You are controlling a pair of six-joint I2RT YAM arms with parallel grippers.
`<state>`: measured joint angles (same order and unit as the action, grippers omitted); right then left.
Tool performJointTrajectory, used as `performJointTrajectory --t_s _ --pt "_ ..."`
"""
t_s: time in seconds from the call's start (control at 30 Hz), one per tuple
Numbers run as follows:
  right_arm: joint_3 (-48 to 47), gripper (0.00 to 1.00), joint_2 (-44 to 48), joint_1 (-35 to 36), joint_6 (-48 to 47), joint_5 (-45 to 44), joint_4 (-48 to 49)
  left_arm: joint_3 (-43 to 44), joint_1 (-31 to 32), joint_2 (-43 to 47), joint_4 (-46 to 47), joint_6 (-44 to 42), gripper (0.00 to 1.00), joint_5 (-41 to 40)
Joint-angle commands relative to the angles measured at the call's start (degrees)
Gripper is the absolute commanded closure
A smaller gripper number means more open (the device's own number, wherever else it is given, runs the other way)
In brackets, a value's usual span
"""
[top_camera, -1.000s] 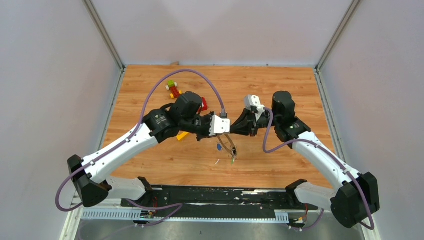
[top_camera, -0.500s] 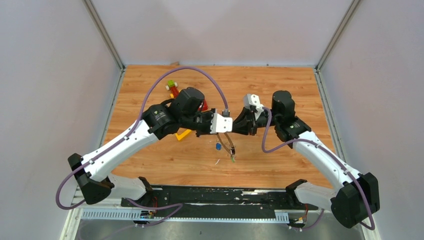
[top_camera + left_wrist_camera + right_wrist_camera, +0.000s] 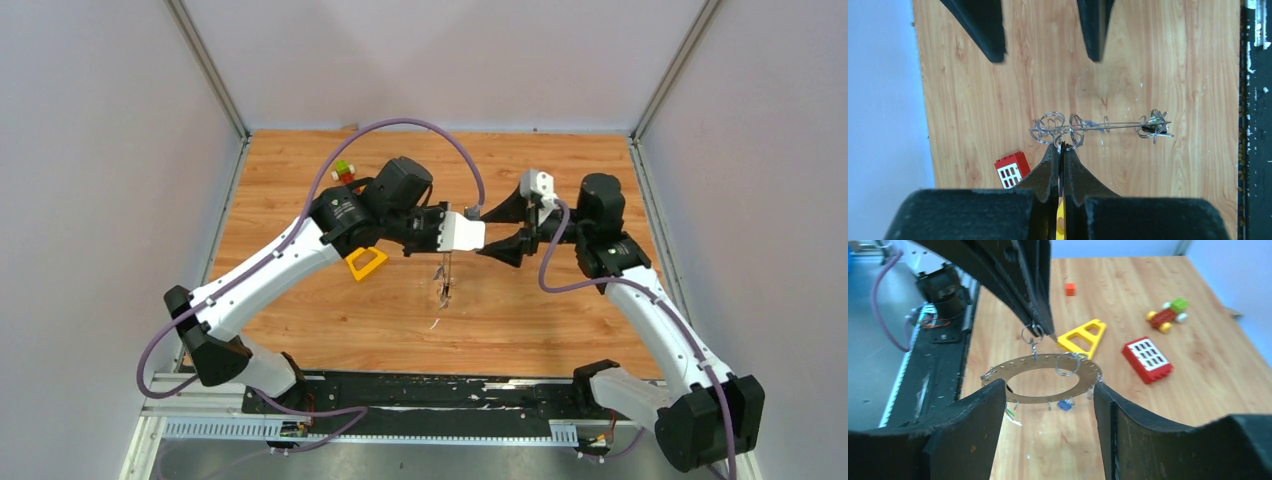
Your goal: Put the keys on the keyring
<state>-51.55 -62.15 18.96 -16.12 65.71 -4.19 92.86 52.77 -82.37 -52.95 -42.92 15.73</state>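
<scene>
Overhead: left gripper (image 3: pixel 442 256) clamped on a small loop of the keyring (image 3: pixel 443 283), which hung edge-on beneath it. Right gripper (image 3: pixel 497 232) just beside, jaws apart.
Left wrist: ring's long axis ran rightward from the closed tips, keys (image 3: pixel 1153 129) at its far end.
Right wrist: ring hung face-on directly ahead, framed between the spread fingers (image 3: pixel 973 430); right arm judged the one free to act.
</scene>
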Motion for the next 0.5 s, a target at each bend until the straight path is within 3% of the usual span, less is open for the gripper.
performJointTrajectory --t_s 0.0,0.2,0.47 --pt "-3.09 0.34 4.46 -6.71 1.27 2.58 -1.02 3.89 0.22 -3.41 2.24 -0.38 1.00 -1.60" --pt "-5.84 0.33 7.76 -10.33 -3.90 -2.69 -12.07 8.19 0.21 -12.38 7.57 3.32 1.00 -2.36" --pt "-6.29 0.33 9.54 -15.76 -0.18 -16.77 -16.16 21.20 -0.34 -24.00 13.05 9.41 1.00 3.11"
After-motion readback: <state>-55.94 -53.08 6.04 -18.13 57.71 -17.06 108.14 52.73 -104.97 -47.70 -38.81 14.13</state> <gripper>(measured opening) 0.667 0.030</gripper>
